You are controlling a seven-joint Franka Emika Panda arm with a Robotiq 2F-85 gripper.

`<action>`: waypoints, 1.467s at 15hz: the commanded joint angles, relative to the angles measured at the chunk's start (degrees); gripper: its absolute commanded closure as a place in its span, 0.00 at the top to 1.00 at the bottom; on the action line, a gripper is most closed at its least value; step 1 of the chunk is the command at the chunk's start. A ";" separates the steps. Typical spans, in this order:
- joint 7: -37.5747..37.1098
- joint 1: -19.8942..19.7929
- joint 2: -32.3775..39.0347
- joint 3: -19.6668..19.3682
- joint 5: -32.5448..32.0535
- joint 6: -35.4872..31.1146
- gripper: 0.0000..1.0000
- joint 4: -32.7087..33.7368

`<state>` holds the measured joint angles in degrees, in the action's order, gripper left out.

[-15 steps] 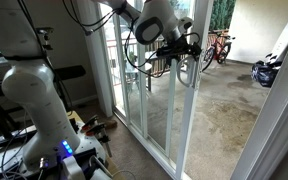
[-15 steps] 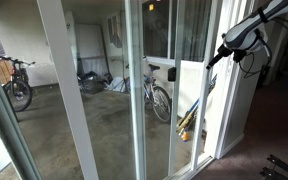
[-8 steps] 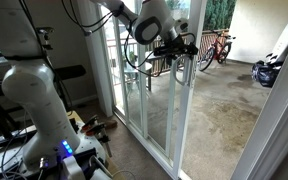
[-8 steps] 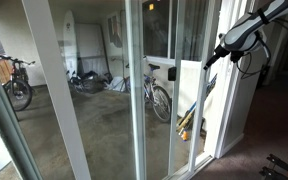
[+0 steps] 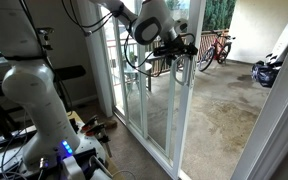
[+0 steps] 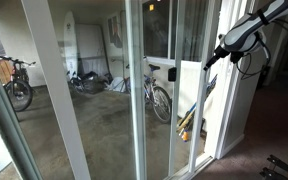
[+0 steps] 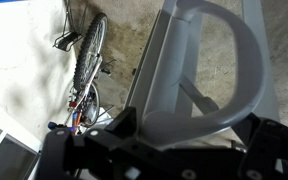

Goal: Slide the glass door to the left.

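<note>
Concrete patio floor (image 5: 229,115) extends beyond a wall of white-framed glazing, with bicycles (image 5: 216,46) parked at its far side.

- Arm position: the white robot arm (image 5: 144,18) reaches from the room interior to the glazing at upper height.
- Glass door: the glass door (image 5: 183,120) stands upright in its track. Its free upright edge borders an open gap onto the patio.
- Handle: in the wrist view, the grey loop handle (image 7: 246,60) curves off the door's white frame, and another bicycle (image 7: 87,60) is visible through the open gap beside the door.
- Gripper: the gripper (image 5: 184,45) is at the door's upright edge in both exterior views (image 6: 222,52). In the wrist view the gripper (image 7: 189,135) has one dark finger on each side of the handle's lower bar. Whether the fingers clamp the bar or only straddle it cannot be determined.
</note>
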<state>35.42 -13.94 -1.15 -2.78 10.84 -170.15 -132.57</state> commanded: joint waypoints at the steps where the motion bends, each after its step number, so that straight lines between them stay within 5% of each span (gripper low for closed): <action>1: 0.00 0.00 0.00 0.00 0.00 0.00 1.00 0.00; 10: -1.55 1.29 -0.92 2.15 -1.76 -9.31 1.00 -3.80; 19: -7.78 3.24 0.02 5.99 3.69 -20.11 1.00 -7.14; 20: -14.60 5.40 0.08 2.98 -3.55 -20.59 1.00 -7.48; 22: -17.87 5.97 0.83 2.42 -6.14 -21.74 1.00 -7.27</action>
<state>24.45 -12.57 -1.13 -0.75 9.42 -189.46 -139.99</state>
